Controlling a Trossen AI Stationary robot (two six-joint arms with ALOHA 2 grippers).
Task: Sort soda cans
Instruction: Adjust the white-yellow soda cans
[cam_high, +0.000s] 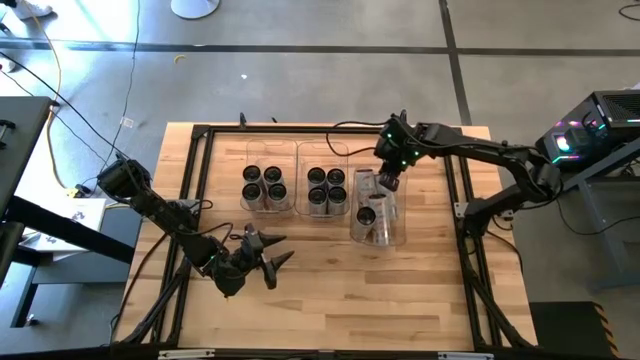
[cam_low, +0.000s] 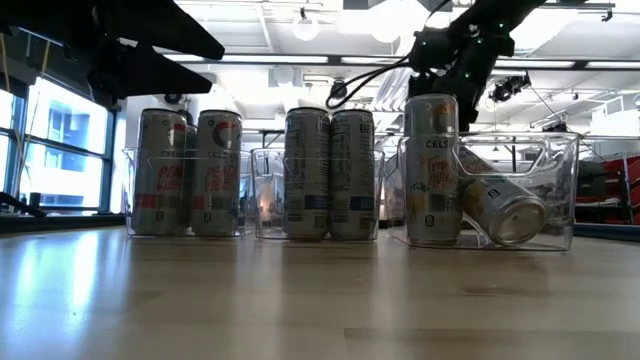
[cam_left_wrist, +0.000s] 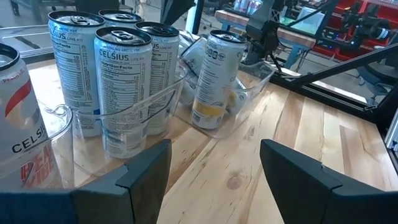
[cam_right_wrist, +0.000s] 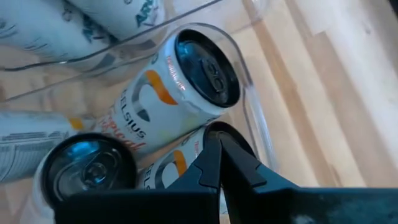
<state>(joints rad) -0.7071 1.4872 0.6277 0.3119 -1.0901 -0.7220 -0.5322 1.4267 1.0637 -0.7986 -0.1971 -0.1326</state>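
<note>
place: robotics lab or workshop | evidence: concrete floor (cam_high: 300, 80), ceiling strip lights (cam_low: 310, 25), wooden surface (cam_high: 320, 290) in black frame, lit electronics box (cam_high: 590, 125)

The left arm comes in from the left edge of the table and bends down low over the front part. Its left gripper (cam_high: 272, 254) points to the right, and its two dark fingers (cam_left_wrist: 146, 171) stand apart — nothing is between them. The right arm reaches in from the right side, stretched long across the back. Its right gripper (cam_high: 388, 182) hangs down — its fingers (cam_right_wrist: 217, 163) are pressed tight together, holding nothing.
</note>
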